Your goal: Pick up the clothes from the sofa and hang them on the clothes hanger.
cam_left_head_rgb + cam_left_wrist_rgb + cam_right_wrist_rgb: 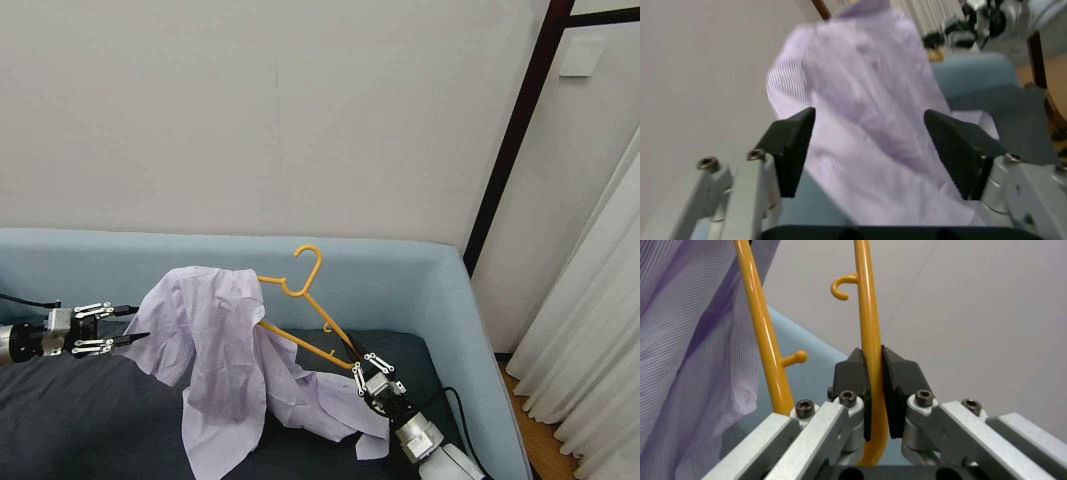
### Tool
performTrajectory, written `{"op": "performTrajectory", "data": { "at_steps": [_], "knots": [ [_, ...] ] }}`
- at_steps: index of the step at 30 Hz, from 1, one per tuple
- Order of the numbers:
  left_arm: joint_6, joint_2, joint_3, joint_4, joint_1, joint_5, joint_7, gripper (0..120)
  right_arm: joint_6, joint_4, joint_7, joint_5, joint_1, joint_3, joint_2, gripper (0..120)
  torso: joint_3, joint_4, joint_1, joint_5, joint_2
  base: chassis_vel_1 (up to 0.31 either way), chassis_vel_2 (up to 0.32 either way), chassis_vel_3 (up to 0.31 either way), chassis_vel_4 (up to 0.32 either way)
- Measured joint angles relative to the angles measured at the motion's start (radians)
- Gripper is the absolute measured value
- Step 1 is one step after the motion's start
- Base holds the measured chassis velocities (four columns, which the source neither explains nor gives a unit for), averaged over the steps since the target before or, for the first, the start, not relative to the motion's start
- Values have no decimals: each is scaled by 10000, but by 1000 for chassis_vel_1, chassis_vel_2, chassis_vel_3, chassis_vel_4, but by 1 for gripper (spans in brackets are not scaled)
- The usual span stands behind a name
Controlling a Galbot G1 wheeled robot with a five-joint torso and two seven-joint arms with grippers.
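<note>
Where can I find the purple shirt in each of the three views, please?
Head view: shirt draped on the hanger, mid-picture.
Left wrist view: shirt just beyond the open left gripper.
Right wrist view: shirt beside the hanger that the right gripper clamps.
Shared landmark: the blue sofa.

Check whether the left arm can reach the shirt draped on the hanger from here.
Probably yes. The open left tool sits right beside the hanging edge of the shirt, nothing between them, and the cloth lies straight ahead between its fingers. The right tool grips the hanger.
</note>
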Motion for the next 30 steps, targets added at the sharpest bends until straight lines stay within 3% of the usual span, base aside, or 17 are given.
{"op": "performTrajectory", "data": {
  "at_steps": [6,9,12,13,15,18,19,24,25,29,30],
  "knots": [
    [519,-80,-349,-1010,688,-1625,-402,95,0,-299,0,1,198,8,11,5,0,0,0,1,0,0,0,0,0],
    [568,-204,-168,-1434,844,-1746,-978,99,2,-368,0,3,244,23,15,5,1,-1,0,2,0,0,0,0,0],
    [371,-718,393,-2739,1366,-1638,-3112,100,15,-438,-1,7,293,62,4,5,1,-5,1,4,0,0,0,0,0],
    [371,-718,393,-2739,1366,-1638,-3112,100,15,-438,-1,7,293,62,4,5,1,-5,1,4,0,0,0,0,0],
    [244,-1370,1063,-4059,2044,-1407,-5211,100,21,-462,-7,10,310,114,-8,5,0,-6,0,0,0,0,0,0,0],
    [177,-1955,1949,-5370,2766,-707,-7143,100,21,-464,-8,12,307,162,-6,5,1,-4,0,1,0,0,0,0,0],
    [177,-1955,1949,-5370,2766,-707,-7143,100,21,-464,-8,12,307,162,-6,5,1,-4,0,1,0,0,0,0,0],
    [46,-2490,3249,-6912,3741,1419,-11461,100,-12,-444,-21,2,321,164,57,5,0,0,0,4,0,0,0,0,0],
    [46,-2490,3249,-6912,3741,1419,-11461,100,-12,-444,-21,2,321,164,57,5,0,0,0,4,0,0,0,0,0],
    [-33,-2826,3848,-7274,3845,2580,-14178,100,-23,-405,-46,-49,345,119,99,5,0,-1,0,2,0,0,0,0,0],
    [-33,-2826,3848,-7274,3845,2580,-14178,100,-23,-405,-46,-49,345,119,99,5,0,-1,0,2,0,0,0,0,0]
  ]
}}
